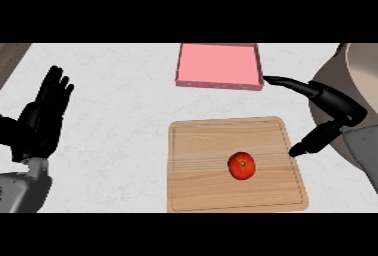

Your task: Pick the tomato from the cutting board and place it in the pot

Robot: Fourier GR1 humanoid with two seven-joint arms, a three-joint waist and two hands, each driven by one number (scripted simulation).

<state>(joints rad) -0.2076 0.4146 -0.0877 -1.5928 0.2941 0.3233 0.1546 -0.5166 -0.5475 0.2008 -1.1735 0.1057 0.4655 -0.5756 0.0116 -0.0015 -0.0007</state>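
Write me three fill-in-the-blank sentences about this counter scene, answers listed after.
1. The tomato lies on the wooden ____.
2. The box beyond the cutting board is coloured ____.
3. The left hand rests open, while the ____ hand hovers by the board's edge, holding nothing.

Missing words: cutting board; pink; right

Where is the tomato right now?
In the head view, the tomato lies right of centre on the cutting board, just left of the right hand.

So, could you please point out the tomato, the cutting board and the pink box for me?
tomato (242, 166), head view, middle of its red skin
cutting board (199, 190), head view, bare wood left of the tomato
pink box (219, 64), head view, its flat top
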